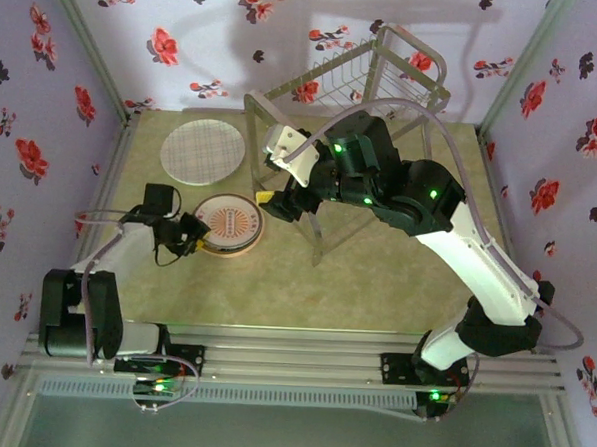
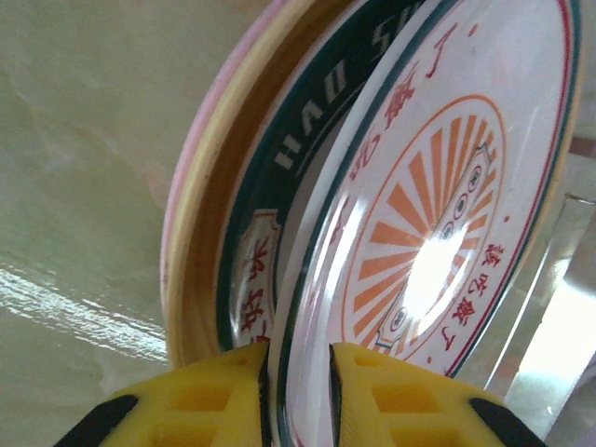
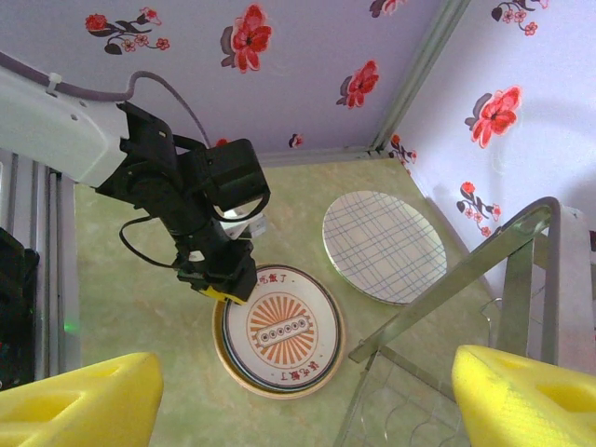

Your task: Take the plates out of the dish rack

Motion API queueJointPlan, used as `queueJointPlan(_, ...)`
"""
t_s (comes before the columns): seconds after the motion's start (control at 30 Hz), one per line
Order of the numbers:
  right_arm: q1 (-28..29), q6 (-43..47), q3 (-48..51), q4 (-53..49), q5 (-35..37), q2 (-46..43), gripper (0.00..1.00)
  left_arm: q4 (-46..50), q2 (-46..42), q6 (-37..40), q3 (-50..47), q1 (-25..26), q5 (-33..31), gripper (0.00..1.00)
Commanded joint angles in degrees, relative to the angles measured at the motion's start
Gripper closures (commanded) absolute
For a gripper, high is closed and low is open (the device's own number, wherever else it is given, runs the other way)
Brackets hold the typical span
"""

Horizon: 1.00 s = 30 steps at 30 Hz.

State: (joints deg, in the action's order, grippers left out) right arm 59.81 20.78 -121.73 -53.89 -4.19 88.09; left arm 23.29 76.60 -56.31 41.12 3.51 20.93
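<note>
Yellow pads [image 2: 223,391] of the left gripper [image 2: 298,358] stand close together on either side of the sunburst plate's [image 2: 428,233] rim. The left wrist view does not show whether they pinch the rim or merely flank it. This close view also shows the stack beneath: the sunburst plate lies on a yellow plate [image 2: 279,158] with a dark lettered band, and a pink plate [image 2: 209,93] edges out below that.

From above, the stack reads as one sunburst plate [image 1: 228,223] on the table [image 1: 375,288], with the left gripper [image 1: 200,233] at its left rim. A grid plate [image 1: 202,150] lies flat farther back, apart from the stack. The rack [image 1: 386,78] stands at the rear right, and the right gripper [image 1: 275,197] hangs in front of it, high above the level of the stack.

The right wrist view looks down between the right gripper's [image 3: 303,391] own fingers, which are spread wide with nothing between them. Below are the sunburst plate [image 3: 279,335] with the left gripper [image 3: 228,291] on its rim, the grid plate [image 3: 384,247], and a clear bar of the rack [image 3: 447,279] slanting across the right.
</note>
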Motion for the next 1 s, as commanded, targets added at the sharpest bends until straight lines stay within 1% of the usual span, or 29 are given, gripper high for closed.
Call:
queueJointPlan(0.0, 0.56, -0.91, -0.79, 1.78, 1.11, -0.01, 0.18, 4.1, 1.06, 2.21, 2.3, 0.69, -1.62, 0.77)
queueJointPlan(0.27, 0.64, -0.93, -0.9, 1.67, 1.29, -0.17, 0.18, 10.18, 3.12, 3.69, 6.28, 1.72, -4.91, 0.77)
queueJointPlan(0.4, 0.74, -0.91, -0.89, 1.74, 1.45, -0.18, 0.17, 12.24, 4.08, 4.17, 7.51, 2.0, -5.71, 0.73)
queueJointPlan(0.77, 0.86, -0.77, -0.96, 1.5, 1.88, -0.35, 0.18, 14.38, 3.53, 4.55, 8.46, 2.38, -7.95, 0.72)
queueJointPlan(0.9, 0.85, -0.66, -0.88, 1.68, 2.44, -0.53, 0.18, 16.46, 1.03, 4.41, 9.76, 2.45, -9.2, 0.65)
queueJointPlan(0.97, 0.96, -0.72, -0.54, 2.44, 3.96, -0.93, 0.18, 17.75, -1.01, 4.37, 10.64, 2.47, -10.04, 0.6)
